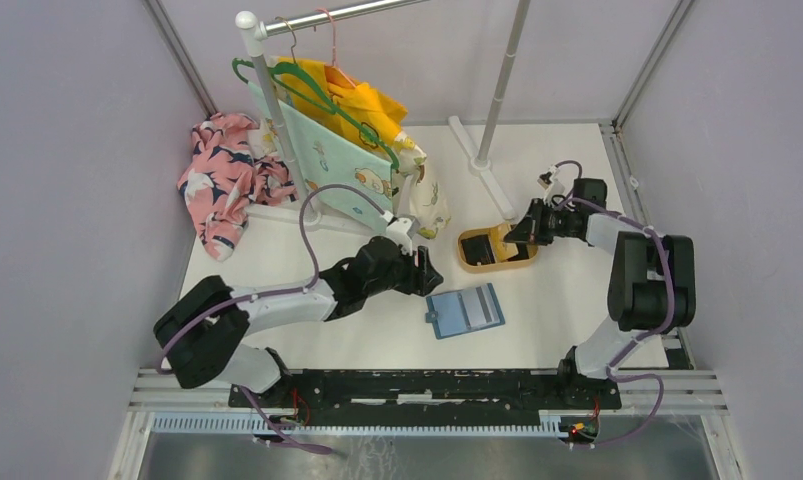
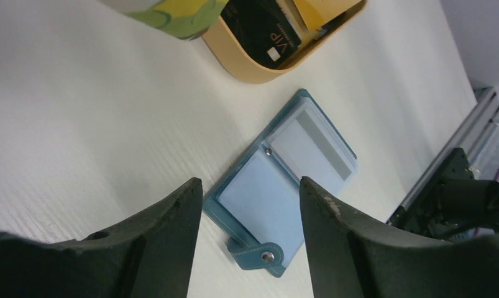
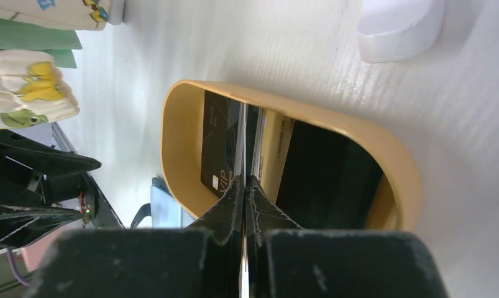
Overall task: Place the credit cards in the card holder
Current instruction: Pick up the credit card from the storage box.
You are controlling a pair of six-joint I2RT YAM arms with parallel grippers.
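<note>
The teal-blue card holder (image 1: 465, 310) lies open and flat on the table, its grey-blue slots facing up. My left gripper (image 1: 427, 272) is open and empty just left of it; in the left wrist view the card holder (image 2: 290, 180) shows between and beyond the fingers (image 2: 172, 223). My right gripper (image 1: 522, 235) is over the tan oval tray (image 1: 497, 264). In the right wrist view it (image 3: 245, 180) is shut on a thin yellow credit card (image 3: 244, 133), seen edge-on. Black cards (image 3: 219, 149) lie in the tray (image 3: 172, 124), one marked VIP (image 2: 268, 34).
A clothes rack with hanging yellow and pale green garments (image 1: 347, 130) stands at the back left. A floral cloth (image 1: 222, 180) is heaped beside it. A white pole foot (image 1: 487, 180) sits just behind the tray. The table's near edge has a black rail (image 1: 427, 385).
</note>
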